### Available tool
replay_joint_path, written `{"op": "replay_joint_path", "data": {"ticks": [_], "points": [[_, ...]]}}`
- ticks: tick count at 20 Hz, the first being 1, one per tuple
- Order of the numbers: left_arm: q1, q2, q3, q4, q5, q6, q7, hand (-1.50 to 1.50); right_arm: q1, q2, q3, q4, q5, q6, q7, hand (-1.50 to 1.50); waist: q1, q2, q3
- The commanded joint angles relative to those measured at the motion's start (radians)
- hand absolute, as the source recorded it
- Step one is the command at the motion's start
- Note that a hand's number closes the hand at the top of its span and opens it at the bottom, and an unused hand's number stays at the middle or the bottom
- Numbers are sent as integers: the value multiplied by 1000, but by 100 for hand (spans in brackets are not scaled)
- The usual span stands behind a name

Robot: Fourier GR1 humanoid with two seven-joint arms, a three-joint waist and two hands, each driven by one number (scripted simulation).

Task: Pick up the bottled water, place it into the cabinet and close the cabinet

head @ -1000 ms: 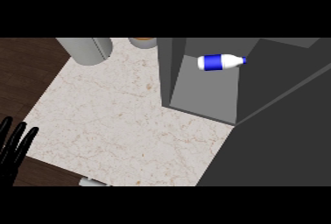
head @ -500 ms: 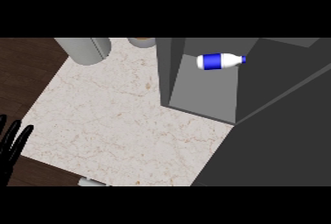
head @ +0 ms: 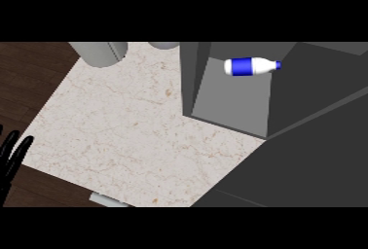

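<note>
Head view shows the bottle [head: 250, 66] lying on its side inside the cabinet [head: 233, 104], on its grey floor near the back, cap pointing to the view's right, white body with a blue band round the middle. By that, the placing step looks done, and what I judge remains is closing the cabinet. Its large dark door panel [head: 316, 160] stands swung out over the right of the tabletop [head: 137, 131]. My left robot hand [head: 13, 154] shows at the view's left edge, fingers straight and apart, pointing up and holding nothing, resting well apart from the bottle. My right robot hand is not visible anywhere. As for the bottle, I would expect a stiff but thin plastic wall that gives a little under a squeeze, a smooth and rather slippery surface, and a modest weight if full (whether it is full I cannot tell). Lying on its side it will likely roll if nudged or if the door is shut hard. Were I to take it again, I would wrap round the banded middle, not the narrow cap end. Two grey cylinders [head: 99, 51] stand at the tabletop's far edge.
</note>
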Motion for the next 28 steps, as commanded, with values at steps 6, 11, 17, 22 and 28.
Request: {"op": "replay_joint_path", "data": {"ticks": [6, 11, 17, 22, 28], "points": [[-5, 12, 22, 23, 18, -22, 4, -150, -104, 118, 29, 107, -85, -103, 135, 150, -13, 0, 3], [-2, 15, 28, 28, 19, -26, 5, -150, -279, 147, -34, 196, -45, -122, 240, 150, -16, -15, 6], [2, 7, 28, 58, 34, -34, 10, -150, -488, 218, -65, 358, -40, -156, 369, 150, -37, -21, 8], [-3, 5, 39, 73, 36, -44, 2, -150, -647, 291, -110, 518, -48, -188, 443, 150, -43, -20, 11], [11, 2, 46, 89, 38, -52, -1, -150, -914, 395, -161, 789, -50, -314, 503, 150, -60, -27, 20]]}}
